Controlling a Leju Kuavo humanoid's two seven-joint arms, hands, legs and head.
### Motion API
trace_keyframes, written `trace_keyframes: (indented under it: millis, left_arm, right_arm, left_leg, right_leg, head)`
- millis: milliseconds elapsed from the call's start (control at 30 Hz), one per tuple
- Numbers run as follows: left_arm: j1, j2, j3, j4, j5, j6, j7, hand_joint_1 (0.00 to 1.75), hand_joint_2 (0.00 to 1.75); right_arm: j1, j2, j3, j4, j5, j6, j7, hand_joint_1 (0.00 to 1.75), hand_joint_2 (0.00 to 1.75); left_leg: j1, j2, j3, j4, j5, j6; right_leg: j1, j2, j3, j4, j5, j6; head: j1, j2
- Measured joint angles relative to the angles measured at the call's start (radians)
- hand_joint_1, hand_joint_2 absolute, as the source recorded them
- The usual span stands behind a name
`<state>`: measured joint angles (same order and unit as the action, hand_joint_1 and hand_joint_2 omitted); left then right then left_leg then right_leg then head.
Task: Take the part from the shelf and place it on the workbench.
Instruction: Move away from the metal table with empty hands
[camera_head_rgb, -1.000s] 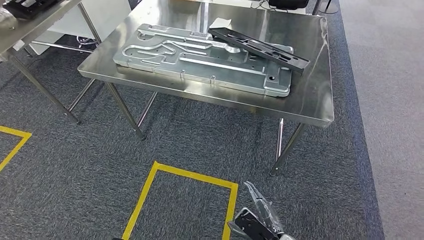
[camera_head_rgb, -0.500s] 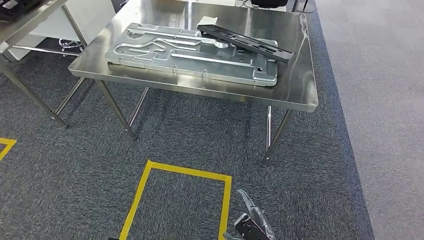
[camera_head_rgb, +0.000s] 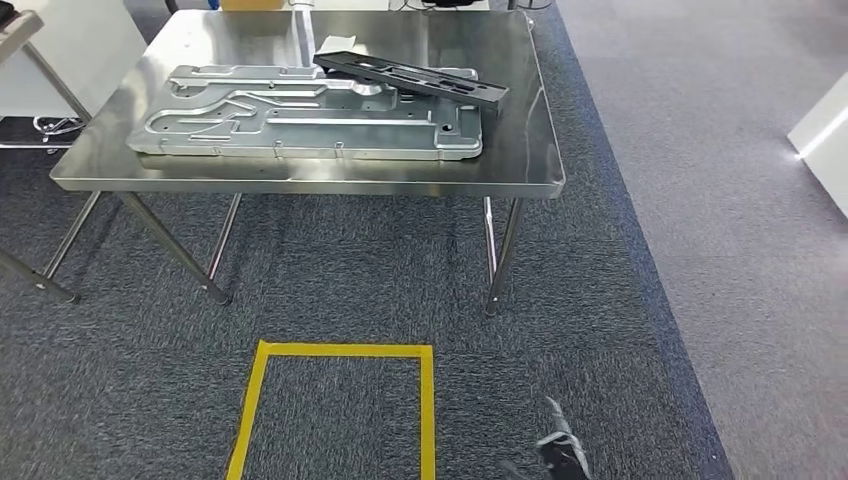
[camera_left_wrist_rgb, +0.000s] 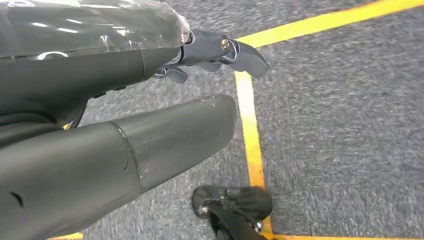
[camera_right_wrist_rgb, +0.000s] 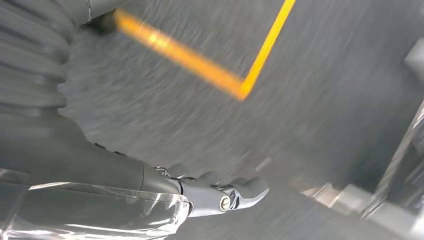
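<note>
A: While the left hand (camera_left_wrist_rgb: 150, 115) hangs over the yellow floor tape (camera_left_wrist_rgb: 251, 145), what does it hold?
B: Nothing; its fingers (camera_left_wrist_rgb: 220, 50) are spread.
A: And on the workbench (camera_head_rgb: 520, 170)?
B: The black part (camera_head_rgb: 410, 77) leans on the grey metal plate (camera_head_rgb: 300, 115) near the far right corner.
A: The right hand (camera_right_wrist_rgb: 210, 195)?
B: Its grip, I cannot tell.

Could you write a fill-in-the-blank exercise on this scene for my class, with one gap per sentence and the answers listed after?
1. The large silver plate lies on the steel ____.
2. The black part rests partly on top of the silver ____.
3. The tape marking a rectangle on the carpet is ____ in colour.
4. The table stands on a grey ____.

Missing words: table; plate; yellow; carpet
</note>
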<state>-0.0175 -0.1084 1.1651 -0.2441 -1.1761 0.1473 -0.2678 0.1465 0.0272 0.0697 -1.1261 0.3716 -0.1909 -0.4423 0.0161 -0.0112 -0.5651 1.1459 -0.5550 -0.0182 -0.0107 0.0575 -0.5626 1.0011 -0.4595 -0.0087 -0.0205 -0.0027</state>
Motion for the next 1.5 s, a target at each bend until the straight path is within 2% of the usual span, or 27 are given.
trace_keyframes:
  millis: [33,100,167,200,267,333,400,433,467,533,600,700,767,833,900,933,967,1000,1067,1133,1200,1267,1333,1400,1433,1467,1500]
  left_arm:
    - [0.0,-0.001,0.004,0.0,-0.004,0.0,0.0,0.0,0.0]
    - [0.0,-0.002,0.011,0.0,-0.01,0.0,0.0,0.0,0.0]
    - [-0.003,-0.003,0.019,0.0,-0.016,0.0,-0.001,0.0,0.0]
    - [-0.005,-0.005,0.022,0.0,-0.02,0.001,-0.002,0.0,0.0]
    - [-0.008,-0.007,0.029,0.0,-0.027,0.004,-0.002,0.0,0.0]
    - [-0.005,-0.009,0.037,0.0,-0.032,0.008,-0.002,0.0,0.0]
    - [-0.001,-0.009,0.044,0.0,-0.035,0.01,-0.002,0.0,0.0]
    - [-0.001,-0.009,0.047,0.0,-0.036,0.011,-0.003,0.0,0.0]
    - [-0.001,-0.01,0.05,0.0,-0.037,0.009,-0.003,0.0,0.0]
    - [-0.004,-0.012,0.055,0.0,-0.041,-0.001,-0.003,0.0,0.0]
    - [-0.007,-0.016,0.062,0.0,-0.048,-0.015,-0.002,0.0,0.0]
    - [-0.012,-0.021,0.069,-0.001,-0.064,-0.025,0.003,0.0,0.0]
    - [-0.012,-0.024,0.07,-0.004,-0.079,-0.025,0.01,0.0,0.0]
    - [-0.007,-0.028,0.07,-0.007,-0.095,-0.023,0.02,0.0,0.0]
    - [-0.002,-0.03,0.07,-0.008,-0.105,-0.025,0.029,0.0,0.0]
    - [-0.001,-0.03,0.07,-0.01,-0.107,-0.029,0.032,0.0,0.0]
    - [0.0,-0.03,0.07,-0.012,-0.107,-0.033,0.033,0.0,0.0]
    - [0.0,-0.03,0.07,-0.014,-0.108,-0.037,0.034,0.0,0.0]
    - [0.0,-0.031,0.07,-0.016,-0.107,-0.042,0.034,0.0,0.0]
    - [0.0,-0.033,0.073,-0.018,-0.104,-0.05,0.034,0.0,0.0]
    - [-0.002,-0.037,0.076,-0.021,-0.101,-0.062,0.034,0.0,0.0]
    - [-0.004,-0.041,0.078,-0.025,-0.101,-0.07,0.035,0.0,0.0]
    - [-0.002,-0.043,0.081,-0.029,-0.103,-0.073,0.039,0.0,0.0]
    - [0.001,-0.045,0.083,-0.031,-0.11,-0.074,0.051,0.0,0.0]
    - [0.001,-0.045,0.084,-0.032,-0.115,-0.074,0.058,0.0,0.0]
    - [0.001,-0.046,0.084,-0.032,-0.119,-0.074,0.065,0.0,0.0]
    - [-0.001,-0.048,0.085,-0.033,-0.121,-0.073,0.07,0.0,0.0]
  right_arm:
    - [-0.012,0.003,-0.067,0.064,0.015,0.004,-0.043,0.0,1.75]
    - [-0.031,0.014,-0.167,0.149,0.054,0.015,-0.08,0.0,1.75]
    - [-0.046,0.028,-0.255,0.217,0.088,0.021,-0.066,0.0,1.75]
    - [-0.052,0.033,-0.303,0.258,0.095,0.019,-0.051,0.0,1.75]
    - [-0.073,0.032,-0.415,0.368,0.094,0.004,-0.026,0.0,1.75]
    - [-0.092,0.025,-0.532,0.487,0.089,-0.02,-0.006,0.0,1.75]
    - [-0.097,0.016,-0.626,0.583,0.088,-0.04,0.015,0.0,1.75]
    - [-0.098,0.013,-0.66,0.621,0.088,-0.049,0.035,0.0,1.75]
    - [-0.1,0.01,-0.69,0.654,0.089,-0.059,0.065,0.0,1.75]
    - [-0.112,0.009,-0.743,0.705,0.096,-0.08,0.153,0.0,1.75]
    - [-0.123,0.014,-0.789,0.745,0.106,-0.097,0.242,0.0,1.75]
    - [-0.126,0.028,-0.846,0.792,0.113,-0.112,0.329,0.0,1.75]
    - [-0.127,0.038,-0.881,0.811,0.112,-0.107,0.355,0.0,1.75]
    - [-0.13,0.048,-0.909,0.821,0.111,-0.095,0.37,0.0,1.75]
    - [-0.132,0.055,-0.93,0.828,0.113,-0.083,0.38,0.0,1.75]
    - [-0.132,0.058,-0.939,0.832,0.114,-0.079,0.385,0.0,1.75]
    - [-0.132,0.062,-0.946,0.835,0.115,-0.076,0.389,0.0,1.75]
    - [-0.132,0.065,-0.952,0.837,0.116,-0.075,0.392,0.0,1.75]
    - [-0.134,0.07,-0.961,0.841,0.117,-0.071,0.395,0.0,1.75]
    - [-0.135,0.074,-0.968,0.843,0.121,-0.06,0.395,0.0,1.75]
    - [-0.132,0.076,-0.975,0.845,0.129,-0.048,0.392,0.0,1.75]
    - [-0.131,0.078,-0.979,0.847,0.133,-0.041,0.389,0.0,1.75]
    - [-0.135,0.079,-0.981,0.847,0.134,-0.036,0.388,0.0,1.75]
    - [-0.138,0.081,-0.984,0.848,0.134,-0.03,0.388,0.0,1.75]
    - [-0.138,0.082,-0.986,0.849,0.135,-0.028,0.39,0.0,1.75]
    - [-0.138,0.082,-0.988,0.849,0.136,-0.027,0.392,0.0,1.75]
    - [-0.138,0.083,-0.991,0.849,0.136,-0.026,0.394,0.0,1.75]
  left_leg:
    - [0.002,-0.022,0.029,-0.066,0.027,0.001]
    - [0.004,-0.052,0.054,-0.13,0.043,0.007]
    - [0.002,-0.04,0.053,-0.133,0.045,0.022]
    - [0.002,-0.028,0.054,-0.137,0.05,0.031]
    - [0.002,-0.006,0.053,-0.147,0.06,0.049]
    - [-0.003,0.015,0.048,-0.149,0.063,0.057]
    - [-0.007,0.039,0.045,-0.148,0.063,0.058]
    - [-0.008,0.053,0.044,-0.148,0.063,0.058]
    - [-0.008,0.066,0.045,-0.148,0.062,0.056]
    - [-0.011,0.091,0.051,-0.147,0.057,0.051]
    - [-0.015,0.111,0.055,-0.146,0.051,0.041]
    - [-0.014,0.13,0.065,-0.146,0.044,0.023]
    - [-0.011,0.088,0.051,-0.102,0.008,0.013]
    - [-0.007,0.033,-0.003,0.018,-0.064,0.007]
    - [-0.005,0.02,-0.053,0.129,-0.104,0.003]
    - [-0.004,0.019,-0.058,0.138,-0.095,0.002]
    - [-0.003,0.017,-0.043,0.105,-0.066,0.002]
    - [-0.001,0.007,-0.013,0.041,-0.026,0.003]
    - [0.001,-0.033,0.042,-0.085,0.026,0.008]
    - [0.0,-0.049,0.058,-0.128,0.034,0.016]
    - [-0.001,-0.028,0.059,-0.133,0.042,0.03]
    - [0.003,-0.004,0.061,-0.142,0.052,0.046]
    - [0.003,0.022,0.057,-0.146,0.056,0.054]
    - [0.0,0.051,0.054,-0.145,0.055,0.055]
    - [0.0,0.065,0.053,-0.145,0.054,0.054]
    - [0.0,0.077,0.054,-0.145,0.053,0.053]
    - [0.0,0.088,0.057,-0.145,0.051,0.05]
  right_leg:
    - [0.0,0.011,-0.004,0.006,0.0,0.005]
    - [0.002,0.032,-0.015,0.013,0.003,0.02]
    - [0.001,0.053,-0.024,0.011,0.012,0.036]
    - [0.0,0.048,-0.028,0.014,0.011,0.041]
    - [-0.002,0.004,-0.053,0.063,-0.024,0.049]
    - [-0.002,-0.04,-0.112,0.189,-0.095,0.054]
    - [-0.003,-0.048,-0.156,0.291,-0.131,0.059]
    - [-0.003,-0.05,-0.15,0.287,-0.12,0.059]
    - [-0.002,-0.056,-0.123,0.241,-0.092,0.057]
    - [0.002,-0.095,-0.038,0.093,-0.034,0.048]
    - [0.009,-0.124,0.006,0.011,-0.014,0.037]
    - [0.009,-0.098,0.006,0.0,-0.01,0.022]
    - [0.002,-0.077,0.007,-0.009,-0.001,0.009]
    - [0.0,-0.056,0.003,-0.011,0.004,0.001]
    - [0.0,-0.029,-0.002,-0.007,0.005,-0.002]
    - [0.0,-0.015,-0.003,-0.004,0.005,-0.001]
    - [0.0,-0.001,-0.003,-0.001,0.005,0.0]
    - [-0.001,0.012,-0.004,0.003,0.003,0.002]
    - [0.001,0.037,-0.007,0.014,0.001,0.01]
    - [0.003,0.056,-0.014,0.019,0.002,0.023]
    - [0.001,0.067,-0.02,0.018,0.007,0.035]
    - [0.003,0.029,-0.038,0.049,-0.016,0.044]
    - [0.003,-0.029,-0.089,0.157,-0.081,0.05]
    - [-0.001,-0.048,-0.145,0.278,-0.132,0.057]
    - [-0.003,-0.051,-0.15,0.296,-0.13,0.059]
    - [-0.004,-0.056,-0.136,0.273,-0.111,0.059]
    - [-0.005,-0.066,-0.102,0.216,-0.08,0.058]
  head:
    - [0.0,0.0]
    - [0.002,0.0]
    - [0.004,0.0]
    - [0.003,0.0]
    - [0.007,0.0]
    - [0.013,0.0]
    - [0.015,0.0]
    - [0.016,0.0]
    - [0.017,0.0]
    - [0.019,0.0]
    - [0.02,0.0]
    - [0.019,0.0]
    - [0.017,0.0]
    - [0.014,0.0]
    - [0.013,0.0]
    - [0.013,0.0]
    - [0.013,0.0]
    - [0.013,0.0]
    - [0.012,0.0]
    - [0.012,0.0]
    - [0.012,0.0]
    - [0.017,0.0]
    - [0.026,0.0]
    - [0.029,0.0]
    - [0.029,0.0]
    - [0.03,0.0]
    - [0.031,0.0]
